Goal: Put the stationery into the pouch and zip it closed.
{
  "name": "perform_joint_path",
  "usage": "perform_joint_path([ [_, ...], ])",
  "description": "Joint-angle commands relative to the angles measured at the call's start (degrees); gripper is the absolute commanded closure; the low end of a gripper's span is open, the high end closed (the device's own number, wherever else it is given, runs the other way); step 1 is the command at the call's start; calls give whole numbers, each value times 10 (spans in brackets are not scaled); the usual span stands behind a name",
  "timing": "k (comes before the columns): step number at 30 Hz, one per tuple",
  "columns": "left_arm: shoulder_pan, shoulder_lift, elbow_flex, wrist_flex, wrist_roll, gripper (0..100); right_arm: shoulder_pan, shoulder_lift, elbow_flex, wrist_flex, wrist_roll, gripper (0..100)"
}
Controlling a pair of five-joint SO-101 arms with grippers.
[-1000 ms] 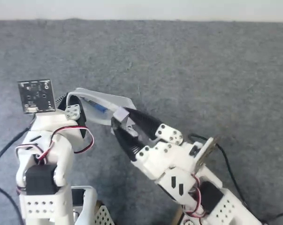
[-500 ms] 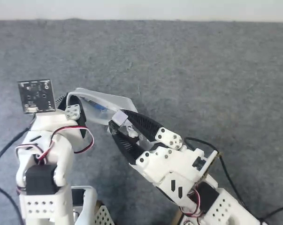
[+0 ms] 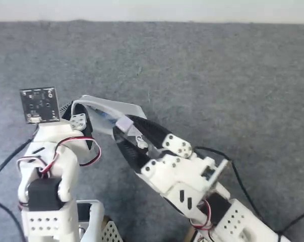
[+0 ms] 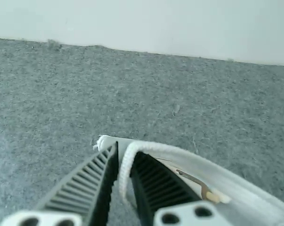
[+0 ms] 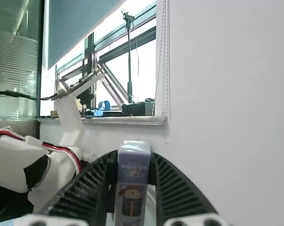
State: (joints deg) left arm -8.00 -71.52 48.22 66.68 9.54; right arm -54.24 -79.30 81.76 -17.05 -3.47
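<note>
Pinching pouch (image 3: pixel 119 107) rim in left gripper (image 4: pixel 119 153) at 8 o'clock, clamping lavender eraser (image 5: pixel 131 183) in right gripper (image 5: pixel 132 159) at 5 o'clock; risking a drop outside a sagging mouth.

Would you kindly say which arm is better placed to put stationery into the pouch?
Right: the right gripper holds a small block over the pouch, while the left gripper is clamped on the pouch rim.
</note>
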Motion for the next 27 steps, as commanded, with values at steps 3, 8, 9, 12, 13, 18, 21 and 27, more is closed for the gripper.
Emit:
perform_joint_path([
  [3, 1, -15, -10, -27, -4, 988, -1, 73, -56, -40, 36, 991],
  [8, 2, -15, -9, -27, -4, 988, 0, 144, -50, -135, 39, 991],
  [9, 1, -15, -9, -27, -4, 988, 0, 160, -50, -146, 39, 991],
  [12, -1, -15, -9, -27, -4, 988, 0, 205, -51, -172, 39, 991],
  [13, -1, -15, -9, -27, -4, 988, 7, 217, -51, -185, 39, 991],
  [18, -1, -15, -9, -27, -4, 988, 35, 275, -49, -239, 37, 991],
  [21, -1, -15, -9, -27, -4, 988, 43, 299, -49, -256, 37, 991],
  [27, -1, -15, -9, -26, -4, 988, 44, 310, -27, -266, 37, 991],
])
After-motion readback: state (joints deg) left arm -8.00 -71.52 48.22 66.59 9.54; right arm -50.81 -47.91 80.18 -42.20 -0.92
